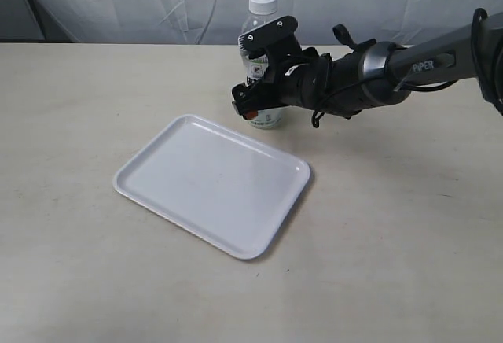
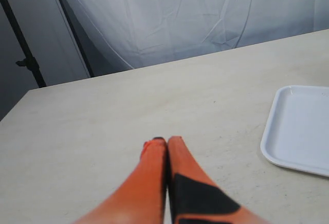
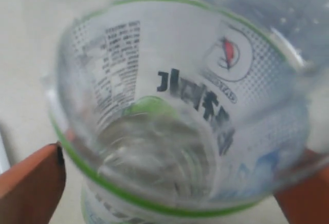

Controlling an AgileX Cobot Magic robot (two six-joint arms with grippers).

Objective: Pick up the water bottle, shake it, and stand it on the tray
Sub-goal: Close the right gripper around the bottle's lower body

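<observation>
While the water bottle point(image 1: 260, 19) stands near the far edge of the bench point(image 1: 409, 233), just behind the tray point(image 1: 212, 187), my right gripper point(image 1: 258, 71) is open around its labelled middle; my left gripper point(image 2: 167, 147) hangs pinched together, holding nothing.

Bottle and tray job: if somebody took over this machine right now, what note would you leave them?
Left gripper: shut, over the table beside the tray.
Right gripper: a finger on either side of the bottle at label height; whether it grips yet is unclear.
Bottle: upright, apparently standing on the table just beyond the tray.
Done: the reach.
Left: lift, shake, stand the bottle on the tray.
</observation>
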